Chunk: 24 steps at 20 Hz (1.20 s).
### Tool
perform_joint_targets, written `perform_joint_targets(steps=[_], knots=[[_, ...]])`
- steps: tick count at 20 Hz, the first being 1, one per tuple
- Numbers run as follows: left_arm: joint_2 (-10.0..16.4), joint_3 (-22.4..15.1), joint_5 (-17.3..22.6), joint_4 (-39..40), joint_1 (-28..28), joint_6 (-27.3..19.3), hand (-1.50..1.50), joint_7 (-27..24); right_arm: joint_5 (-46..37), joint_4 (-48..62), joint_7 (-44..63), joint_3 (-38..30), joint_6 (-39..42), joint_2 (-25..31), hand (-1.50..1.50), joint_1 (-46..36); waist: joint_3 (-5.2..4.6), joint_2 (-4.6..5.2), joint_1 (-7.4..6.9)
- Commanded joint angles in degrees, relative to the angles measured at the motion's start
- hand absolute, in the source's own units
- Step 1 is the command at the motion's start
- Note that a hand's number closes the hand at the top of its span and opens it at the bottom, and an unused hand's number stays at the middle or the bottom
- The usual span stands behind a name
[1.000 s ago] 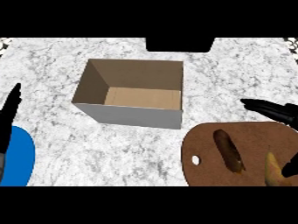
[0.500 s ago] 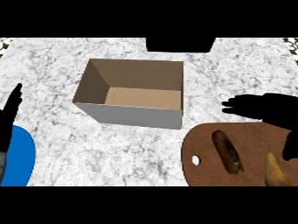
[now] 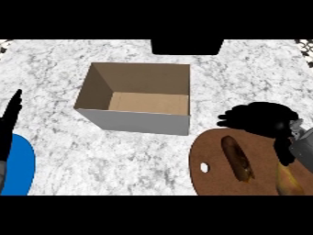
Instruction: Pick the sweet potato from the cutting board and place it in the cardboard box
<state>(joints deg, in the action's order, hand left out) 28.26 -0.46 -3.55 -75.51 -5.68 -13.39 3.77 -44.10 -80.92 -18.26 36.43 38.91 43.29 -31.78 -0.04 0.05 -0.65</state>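
Observation:
A long brown sweet potato point(image 3: 237, 157) lies on the round wooden cutting board point(image 3: 216, 176) at the lower right. My right hand point(image 3: 262, 119) hovers over the board's far edge, just above and to the right of the sweet potato, with its fingers spread and relaxed, holding nothing. The open cardboard box point(image 3: 140, 97) stands empty to the left of that hand, near the middle of the counter. At the left edge my left hand point(image 3: 2, 133) rests open with its fingers pointing up.
A blue round object point(image 3: 18, 167) lies at the lower left, partly under my left forearm. A second yellowish-brown item point(image 3: 291, 180) lies on the board's right side. A black block point(image 3: 187, 46) sits at the counter's far edge.
My right hand has swung left and down from the right edge to the cutting board's far edge, close to the sweet potato. The left hand has not moved.

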Motion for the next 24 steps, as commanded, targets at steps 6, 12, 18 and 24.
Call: perform_joint_targets(steps=[6, 12, 18, 24], knots=[[-3.1, 2.2, -2.3, 3.2, 1.1, 0.6, 0.0, -3.9, -10.7, 4.7, 0.5, -0.6, 1.2, -7.9, -1.5, -0.2, 0.02, 0.0, 0.34], [-1.2, 5.4, -2.0, -0.7, 2.5, 4.6, 0.0, -2.2, -15.1, 1.2, -1.3, -2.7, 2.4, -8.6, -1.5, 4.0, 0.03, -0.09, 0.49], [-4.0, 5.5, -3.9, 2.6, -0.6, 3.9, 0.0, -2.6, -13.8, -0.9, -2.8, -5.4, 7.6, -11.3, -1.5, 4.2, 0.01, -0.05, 0.58], [-5.0, 5.9, -5.2, -1.3, 2.1, 3.5, 0.0, -2.1, -12.6, -4.9, -5.8, -6.3, 8.4, -9.4, -1.5, 6.1, 0.03, -0.09, 0.46]])
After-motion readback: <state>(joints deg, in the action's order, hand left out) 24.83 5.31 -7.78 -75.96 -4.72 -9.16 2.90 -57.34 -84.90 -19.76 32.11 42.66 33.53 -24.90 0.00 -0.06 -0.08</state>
